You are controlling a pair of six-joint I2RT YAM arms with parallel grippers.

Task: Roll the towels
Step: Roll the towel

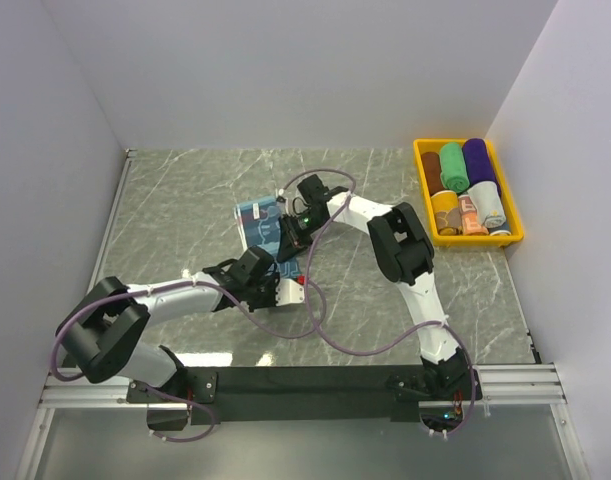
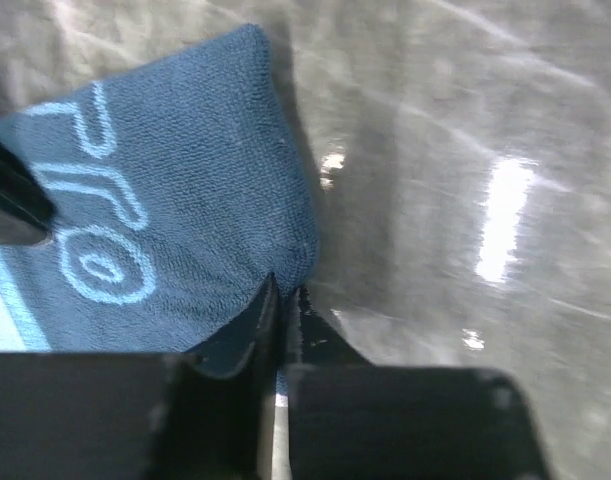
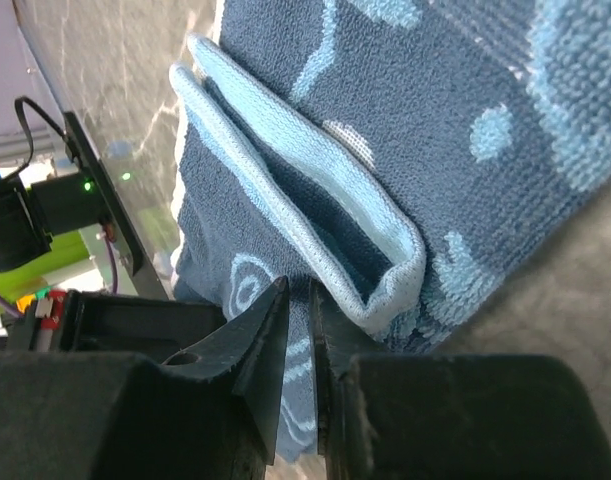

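Observation:
A blue towel with white print (image 1: 257, 222) lies partly folded on the marble table, near the middle. In the left wrist view the towel (image 2: 155, 200) has one corner at the jaws of my left gripper (image 2: 283, 292), which is shut beside that corner at table level. In the right wrist view the towel (image 3: 435, 120) has a doubled-over pale edge, and my right gripper (image 3: 297, 300) is shut on a fold of it. In the top view the left gripper (image 1: 281, 275) is at the towel's near edge and the right gripper (image 1: 291, 238) is over its right side.
A yellow bin (image 1: 517, 236) at the back right holds short rolls: green (image 1: 451, 165), purple (image 1: 476, 158), brown (image 1: 431, 172), orange (image 1: 445, 210) and pale grey (image 1: 488, 202). Purple cables (image 1: 325, 330) loop over the table near the arms. White walls close in on both sides.

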